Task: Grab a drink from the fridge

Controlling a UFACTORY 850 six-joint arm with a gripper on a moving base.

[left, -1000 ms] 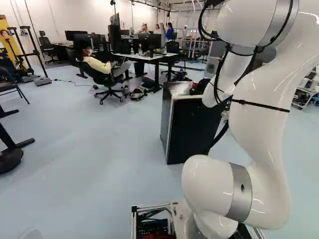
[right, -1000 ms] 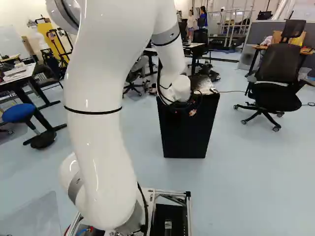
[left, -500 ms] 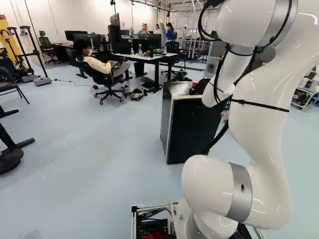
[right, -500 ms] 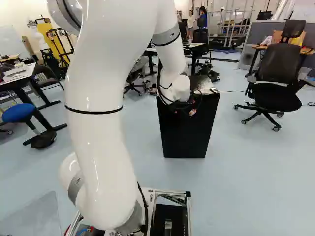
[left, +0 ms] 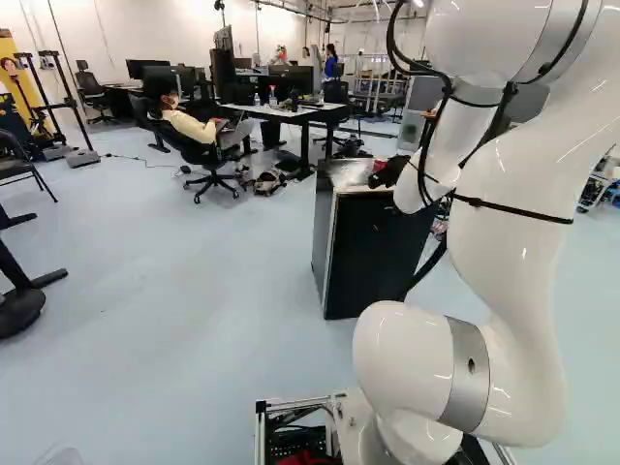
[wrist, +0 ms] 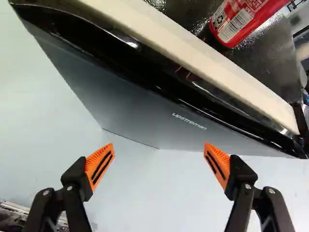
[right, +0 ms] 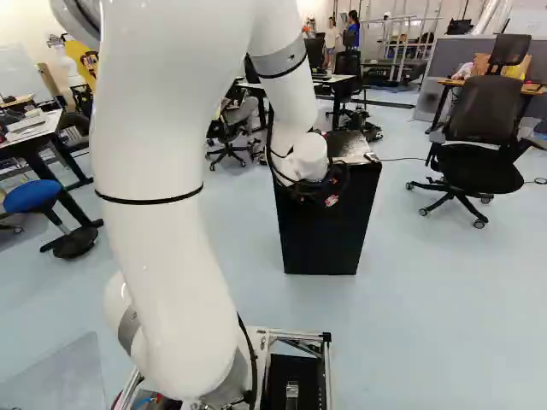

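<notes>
1. Evidently, the job is at its opening stage: the fridge (left: pixel 378 252) has its door (wrist: pixel 140 106) seemingly closed, and no drink is in the grip.
2. The gripper (wrist: pixel 159 146) hangs just off the fridge's door side, fingers spread wide with nothing pinched between them.
3. A red can (wrist: pixel 241 19) lies or stands on top of the fridge; which, I can't tell. It looks like a drink, but the task wants one from within, and the fridge's inside is hidden, so I can't place that drink.
4. Left to do, I judge: pull the fridge door, reach inside, grasp a drink and bring it out.
</notes>
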